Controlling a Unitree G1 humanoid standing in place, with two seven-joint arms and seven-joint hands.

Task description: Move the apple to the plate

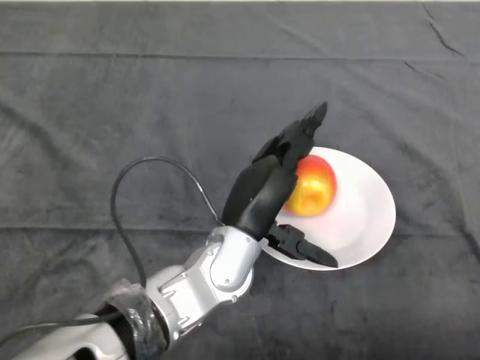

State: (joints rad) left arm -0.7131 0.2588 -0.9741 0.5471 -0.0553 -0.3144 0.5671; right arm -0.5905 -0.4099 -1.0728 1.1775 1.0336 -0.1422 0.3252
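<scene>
1. Left arm (202,281), silver-grey: I see it enter nearest me and reach up toward the plate's near-left rim.
2. Left hand (262,191), black: I read it as spread wide, fingers straight along the apple's left side and thumb over the plate's near rim; whether it touches the apple I cannot tell.
3. Apple (313,187), red and yellow: it sits on the plate, left of centre.
4. Plate (371,214), white, round: it lies on the dark cloth (112,97), which runs on beyond it.

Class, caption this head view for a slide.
Left hand, fingers open, beside the apple on the white plate.
</scene>
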